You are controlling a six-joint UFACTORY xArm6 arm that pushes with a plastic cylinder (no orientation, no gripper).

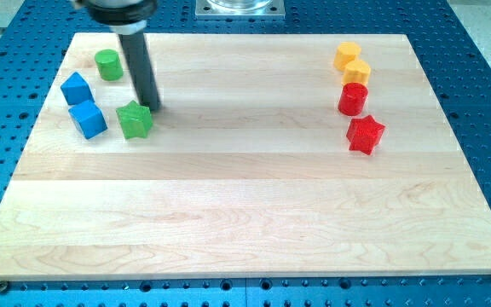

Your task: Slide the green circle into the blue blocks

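The green circle [107, 64] sits near the board's top left corner. Two blue blocks lie just below and left of it: one blue block [75, 88] and a blue cube [88, 118] under it. A green star [135, 119] lies to the right of the blue cube. My tip [153, 108] rests on the board at the green star's upper right edge, right of and below the green circle. The rod rises up and to the left from there.
At the view's upper right stand two yellow blocks [347, 55] [357, 72], a red cylinder [353, 98] and a red star [365, 134]. The wooden board [245, 205] lies on a blue perforated table.
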